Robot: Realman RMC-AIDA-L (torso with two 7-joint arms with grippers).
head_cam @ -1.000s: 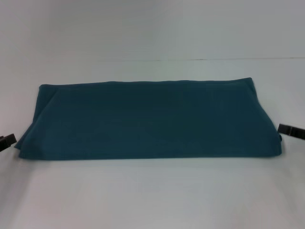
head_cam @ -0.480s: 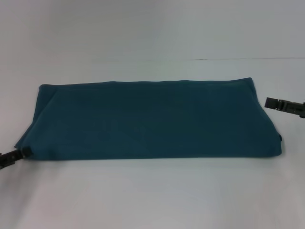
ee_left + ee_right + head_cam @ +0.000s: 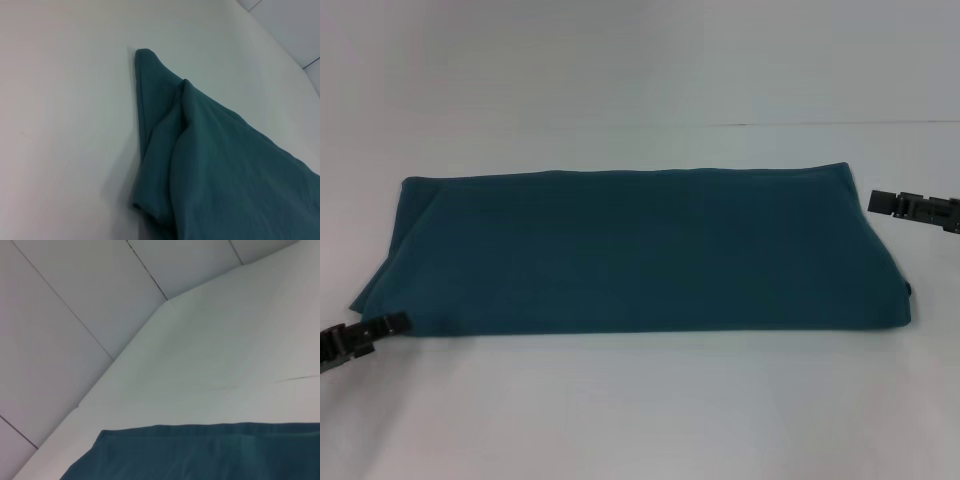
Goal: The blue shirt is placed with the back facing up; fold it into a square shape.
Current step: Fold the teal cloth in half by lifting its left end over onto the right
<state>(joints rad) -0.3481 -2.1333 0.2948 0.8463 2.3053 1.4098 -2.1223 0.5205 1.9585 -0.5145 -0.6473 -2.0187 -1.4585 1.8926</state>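
While the white tabletop (image 3: pixel 640 420) carries it, the blue shirt (image 3: pixel 640 250) lies centred, folded into a wide band. Left gripper (image 3: pixel 390 324) is over its near-left corner; right gripper (image 3: pixel 876 202) hovers beside its far-right corner. Whether either's fingers are open cannot be told.

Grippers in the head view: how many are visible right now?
2. The left gripper is at the near-left corner of the blue shirt; the right gripper is beside its far-right corner. Both arms run off frame.

Folded blue shirt (image 3: pixel 640 250) lies on white table (image 3: pixel 640 410).
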